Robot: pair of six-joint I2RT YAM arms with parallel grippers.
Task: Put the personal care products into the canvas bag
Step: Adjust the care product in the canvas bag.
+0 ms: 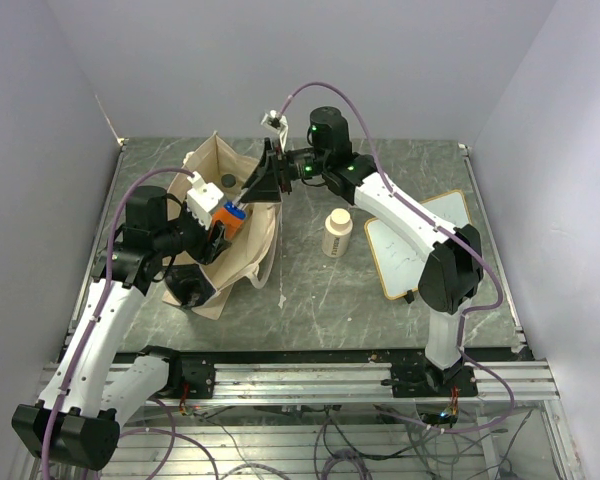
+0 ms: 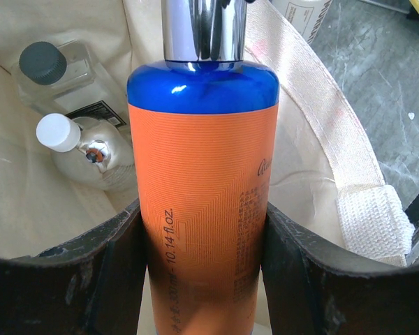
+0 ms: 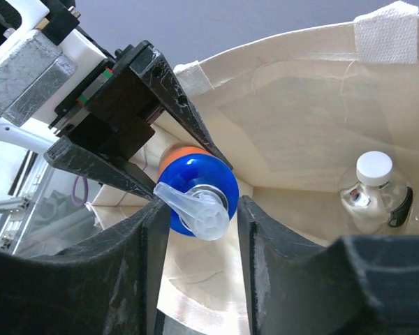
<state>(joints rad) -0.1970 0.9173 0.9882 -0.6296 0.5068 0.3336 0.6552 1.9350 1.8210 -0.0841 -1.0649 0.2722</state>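
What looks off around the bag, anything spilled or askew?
Nothing spilled or damaged. One oddity: both grippers are at the orange bottle over the bag. The left gripper clamps its body while the right gripper flanks its pump top, contact unclear. The cream bottle stands upright outside.

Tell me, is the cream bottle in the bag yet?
Out: cream bottle stands upright on the table, right of the canvas bag.

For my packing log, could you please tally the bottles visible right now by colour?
Blue-and-orange bottle: 1
Clear bottle with white cap: 1
Clear bottle with dark cap: 1
Cream bottle: 1
Total: 4
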